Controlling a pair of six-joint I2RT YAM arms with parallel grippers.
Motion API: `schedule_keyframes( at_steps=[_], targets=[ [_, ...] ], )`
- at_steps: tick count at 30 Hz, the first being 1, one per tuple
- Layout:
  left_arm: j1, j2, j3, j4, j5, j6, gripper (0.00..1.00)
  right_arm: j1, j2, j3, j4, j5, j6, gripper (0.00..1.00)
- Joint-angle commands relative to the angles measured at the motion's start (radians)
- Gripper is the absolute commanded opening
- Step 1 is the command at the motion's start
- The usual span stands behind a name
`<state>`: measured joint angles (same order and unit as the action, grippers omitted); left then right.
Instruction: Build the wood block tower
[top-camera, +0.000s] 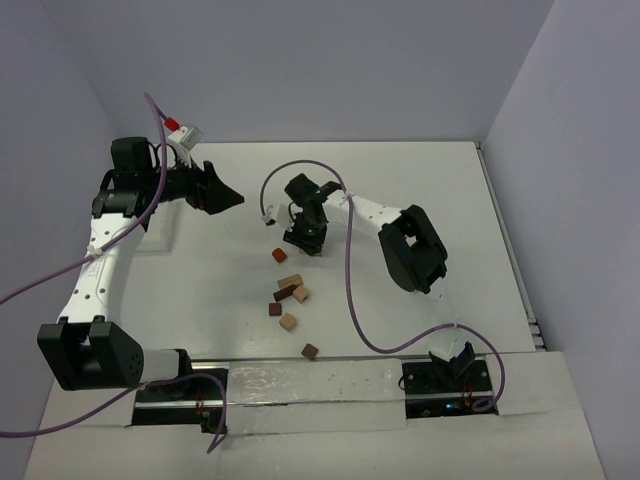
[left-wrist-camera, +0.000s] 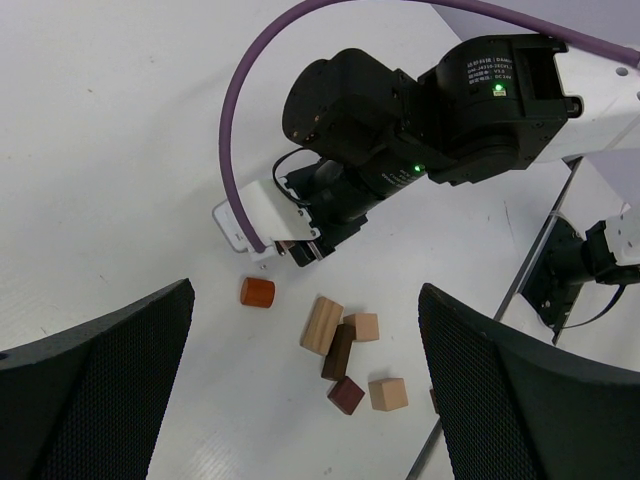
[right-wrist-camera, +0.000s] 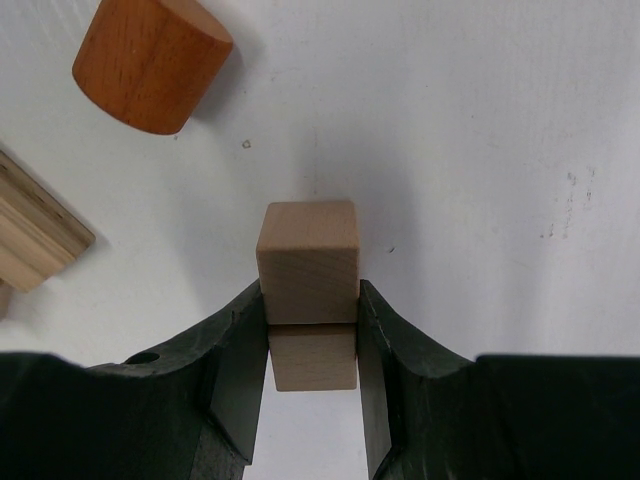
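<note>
- Right tool (right-wrist-camera: 312, 296) is clenched on the tower (right-wrist-camera: 308, 262), with its fingers (right-wrist-camera: 240, 350) pressed against both sides of the stack.
- The tower is two pale tan cubes, one touching the other. It stands on the white worktop (right-wrist-camera: 480, 150) directly between this tool's fingers.
- A reddish-brown cylinder (right-wrist-camera: 150, 62) lies near the right tool on the side toward the left arm, apart from the fingers.
- Loose wood blocks (top-camera: 291, 290) are clustered farther from this tool, toward the arm bases.
- In that cluster a tan bar (left-wrist-camera: 321, 325) touches a dark brown bar (left-wrist-camera: 338, 352), and a tan cube (left-wrist-camera: 362, 327) sits just beside them.
- A dark brown cube (left-wrist-camera: 346, 395) and another tan cube (left-wrist-camera: 388, 393) lie farther out from the tool.
- Left tool (top-camera: 225, 198) is released, with its jaws spread wide and nothing between them. It is well apart from the right tool and points toward it.
</note>
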<state>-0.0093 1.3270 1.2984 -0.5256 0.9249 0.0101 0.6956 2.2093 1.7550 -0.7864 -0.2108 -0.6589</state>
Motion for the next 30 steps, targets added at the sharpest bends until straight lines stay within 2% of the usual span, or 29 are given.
schedule_keyframes(
  at_steps=[1, 9, 14, 24, 27, 30],
  targets=[
    [0.008, -0.008, 0.044, 0.044, 0.006, -0.001, 0.99, -0.005, -0.044, -0.016, 0.056, 0.01, 0.119, 0.0],
    [0.008, -0.004, 0.051, 0.042, 0.006, -0.001, 0.99, -0.005, -0.098, -0.118, 0.118, -0.009, 0.069, 0.0],
    [0.008, -0.008, 0.044, 0.05, 0.005, -0.042, 0.99, -0.011, -0.059, -0.051, 0.091, 0.045, 0.142, 0.0],
    [0.008, -0.011, 0.046, 0.045, -0.007, -0.039, 0.99, -0.021, -0.088, -0.04, 0.123, 0.103, 0.44, 0.0],
    [0.008, -0.009, 0.045, 0.047, -0.009, -0.04, 0.99, -0.034, -0.071, -0.003, 0.092, 0.151, 0.572, 0.0],
    [0.008, -0.009, 0.039, 0.054, -0.008, -0.044, 0.99, -0.034, -0.018, 0.061, 0.016, 0.274, 0.728, 0.0]
  ],
)
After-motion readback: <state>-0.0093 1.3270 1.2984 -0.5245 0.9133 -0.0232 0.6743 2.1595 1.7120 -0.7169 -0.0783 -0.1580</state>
